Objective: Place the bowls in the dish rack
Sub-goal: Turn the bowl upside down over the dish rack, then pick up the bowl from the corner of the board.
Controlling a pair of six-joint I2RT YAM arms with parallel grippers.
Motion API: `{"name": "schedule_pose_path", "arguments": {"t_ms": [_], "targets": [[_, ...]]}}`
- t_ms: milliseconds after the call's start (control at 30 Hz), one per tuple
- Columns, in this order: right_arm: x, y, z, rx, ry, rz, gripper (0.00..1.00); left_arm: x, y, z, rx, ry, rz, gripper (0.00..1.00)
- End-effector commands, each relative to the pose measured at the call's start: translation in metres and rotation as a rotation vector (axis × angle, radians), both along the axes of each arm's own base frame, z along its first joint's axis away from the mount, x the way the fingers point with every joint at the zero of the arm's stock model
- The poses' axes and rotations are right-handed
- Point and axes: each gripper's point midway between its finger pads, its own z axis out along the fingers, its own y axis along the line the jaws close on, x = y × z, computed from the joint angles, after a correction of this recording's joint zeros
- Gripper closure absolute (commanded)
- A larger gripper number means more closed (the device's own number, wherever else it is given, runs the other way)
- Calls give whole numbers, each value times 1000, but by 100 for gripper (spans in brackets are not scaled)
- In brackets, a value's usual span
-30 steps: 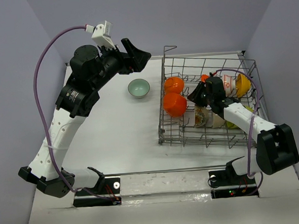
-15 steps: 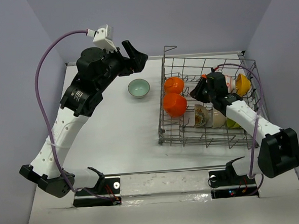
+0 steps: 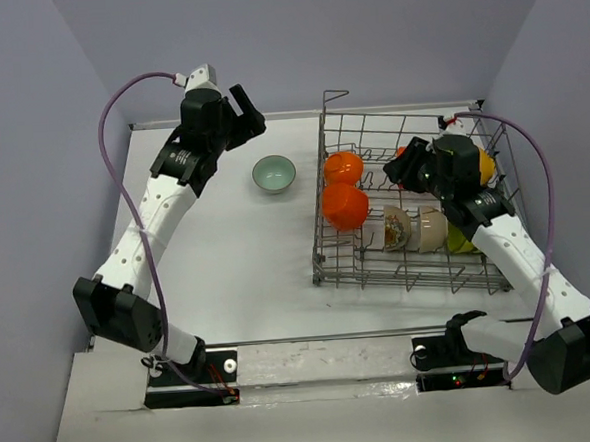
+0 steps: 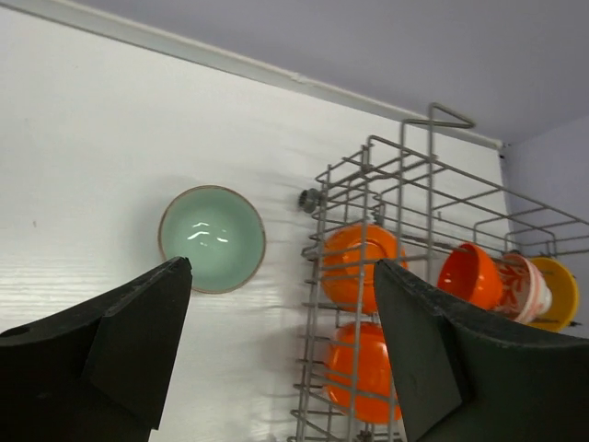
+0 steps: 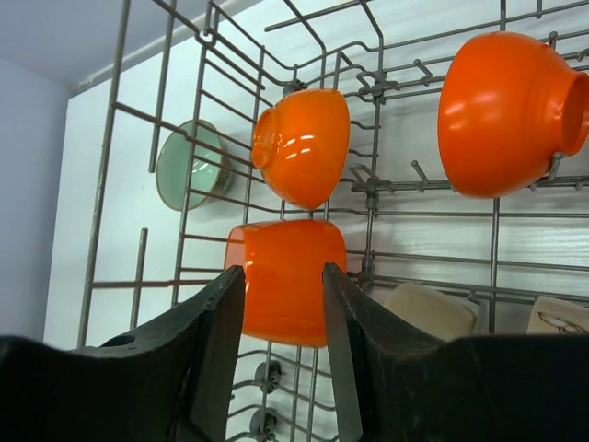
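Bowls (image 5: 293, 152) partly behind dish rack (image 5: 371, 199) wires

Top view: lime bowl (image 3: 460, 241) mostly under right arm (image 3: 507, 243); yellow bowl (image 3: 484, 166) half behind same arm's wrist; print on patterned bowl (image 3: 396, 229) too small to read.
Left wrist view: dish rack (image 4: 402, 184) cut by right and bottom edges; lower orange bowl (image 4: 359, 368) partly hidden by right finger.
Right wrist view: cream bowl (image 5: 428, 313) and pale bowl (image 5: 561, 315) partly hidden by gripper; teal bowl (image 5: 189, 166) partly barred by rack wires.

Spread fingers (image 4: 124, 336) frame a teal bowl (image 4: 213, 238) beside the dish rack (image 4: 402, 184).
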Motion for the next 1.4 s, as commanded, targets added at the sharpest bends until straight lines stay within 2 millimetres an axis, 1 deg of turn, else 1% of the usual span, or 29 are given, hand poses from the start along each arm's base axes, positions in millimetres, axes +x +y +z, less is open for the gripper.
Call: {"name": "schedule_pose_path", "arguments": {"t_ms": [0, 33, 100, 133, 167, 200, 233, 267, 333, 367, 400, 433, 467, 500, 567, 700, 767, 800, 900, 1000, 1233, 1367], "targets": [[-19, -3, 43, -3, -94, 36, 54, 36, 25, -15, -20, 5, 111, 13], [-26, -1, 54, 4, -118, 67, 54, 46, 25, -31, -10, 37, 116, 14], [-33, -3, 58, -7, -120, 74, 53, 58, 27, -47, 6, 67, 126, 17], [-35, -3, 61, -13, -126, 80, 51, 64, 26, -50, 13, 73, 131, 18], [-38, -4, 64, -16, -134, 81, 50, 73, 24, -70, 33, 110, 135, 19], [-43, -6, 69, -14, -144, 81, 50, 78, 23, -73, 38, 119, 134, 20], [-45, -6, 71, -13, -147, 84, 50, 82, 22, -82, 52, 135, 140, 21], [-48, -6, 70, -11, -146, 89, 50, 89, 22, -100, 71, 172, 148, 21], [-53, -6, 74, -9, -155, 97, 50, 95, 24, -112, 92, 204, 167, 22], [-55, -6, 73, -13, -150, 99, 49, 98, 24, -128, 114, 242, 170, 22], [-56, -7, 72, -16, -147, 98, 49, 100, 24, -131, 117, 246, 172, 23], [-58, -9, 71, -20, -148, 95, 50, 102, 24, -141, 125, 262, 178, 23], [-59, -9, 71, -23, -151, 96, 50, 102, 25, -142, 127, 263, 183, 23], [-60, -10, 70, -25, -150, 94, 48, 102, 27, -151, 133, 273, 192, 23], [-61, -11, 68, -29, -147, 90, 48, 102, 29, -160, 140, 287, 198, 23], [-63, -12, 66, -31, -143, 92, 48, 99, 33, -188, 164, 337, 202, 24], [-64, -10, 66, -27, -141, 100, 48, 98, 31, -196, 171, 350, 189, 25], [-63, -10, 66, -25, -140, 101, 48, 97, 31, -205, 176, 363, 185, 25], [-64, -10, 66, -25, -139, 101, 48, 96, 30, -221, 193, 392, 167, 27], [-64, -10, 66, -29, -137, 101, 48, 95, 28, -233, 200, 411, 147, 28], [-63, -10, 62, -32, -126, 101, 48, 92, 28, -253, 215, 445, 128, 29], [-63, -10, 63, -31, -129, 101, 48, 91, 26, -266, 216, 465, 104, 30]]}}
